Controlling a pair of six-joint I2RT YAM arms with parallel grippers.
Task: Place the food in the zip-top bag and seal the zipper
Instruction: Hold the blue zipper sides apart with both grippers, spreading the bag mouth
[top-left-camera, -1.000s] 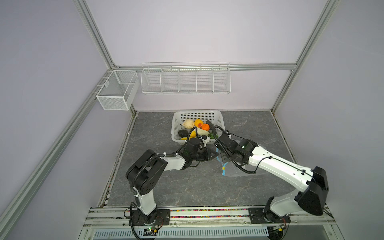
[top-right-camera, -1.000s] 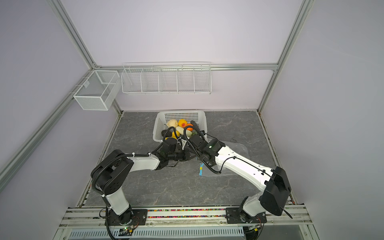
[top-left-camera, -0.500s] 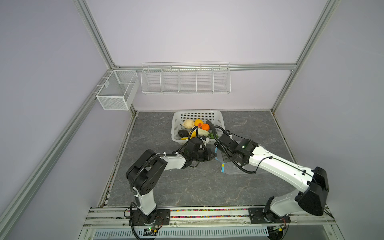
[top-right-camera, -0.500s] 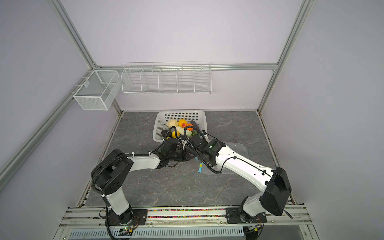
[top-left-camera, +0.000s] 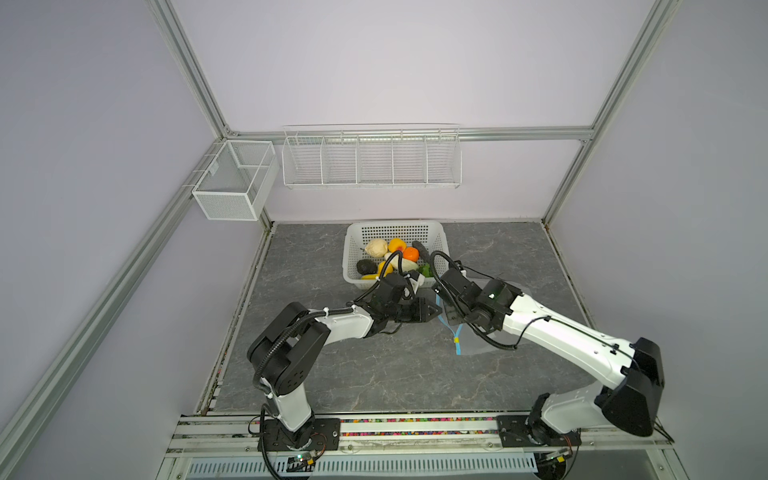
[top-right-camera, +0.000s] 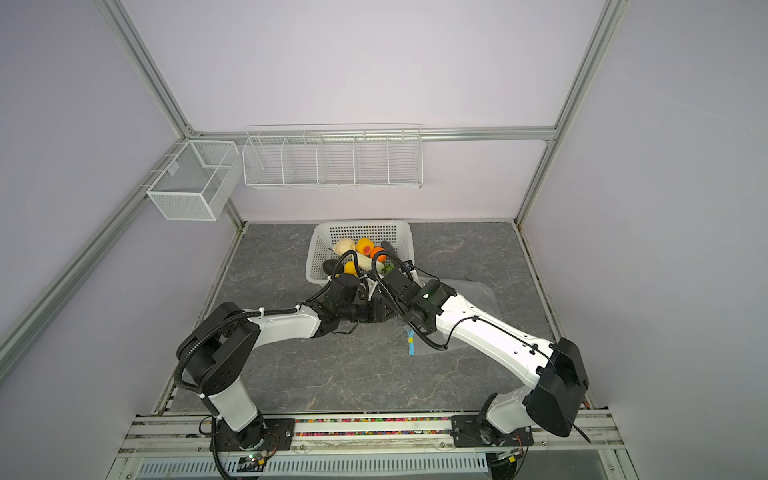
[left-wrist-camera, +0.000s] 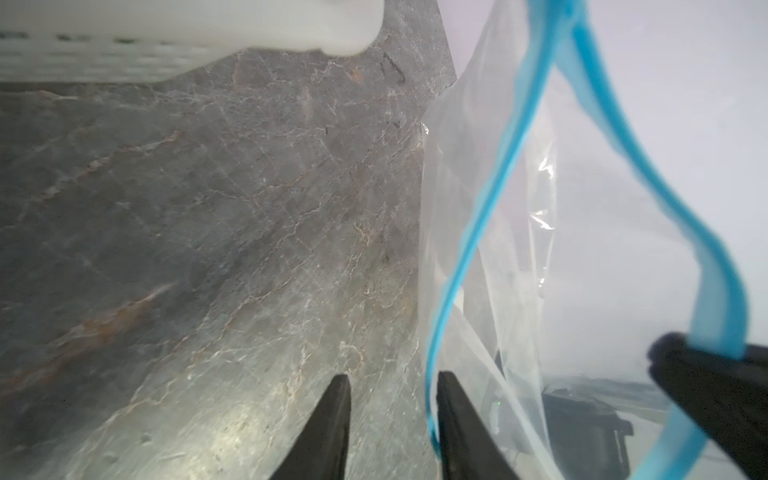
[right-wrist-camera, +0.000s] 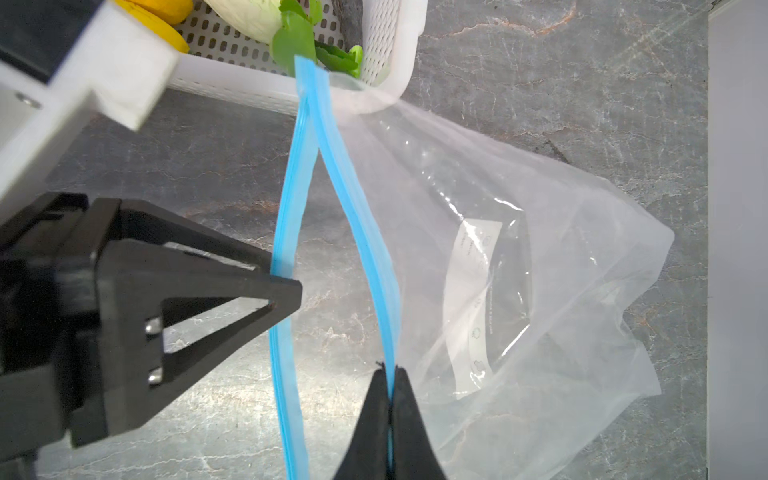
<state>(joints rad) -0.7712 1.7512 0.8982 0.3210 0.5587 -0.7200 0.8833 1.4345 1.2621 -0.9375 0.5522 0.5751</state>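
Grey bench (top-left-camera: 374, 374) holds a basket (top-left-camera: 392, 228) of food (top-left-camera: 376, 247) at its back edge. Near the middle, the right gripper (right-wrist-camera: 390, 386) pinches the zip-top bag (right-wrist-camera: 540, 249) by its zipper (right-wrist-camera: 353, 216). The left gripper (left-wrist-camera: 395, 376) has its jaws parted at the strip.

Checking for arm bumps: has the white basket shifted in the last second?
No. In both top views the white basket sits where it was, equally close to the table's rear edge.
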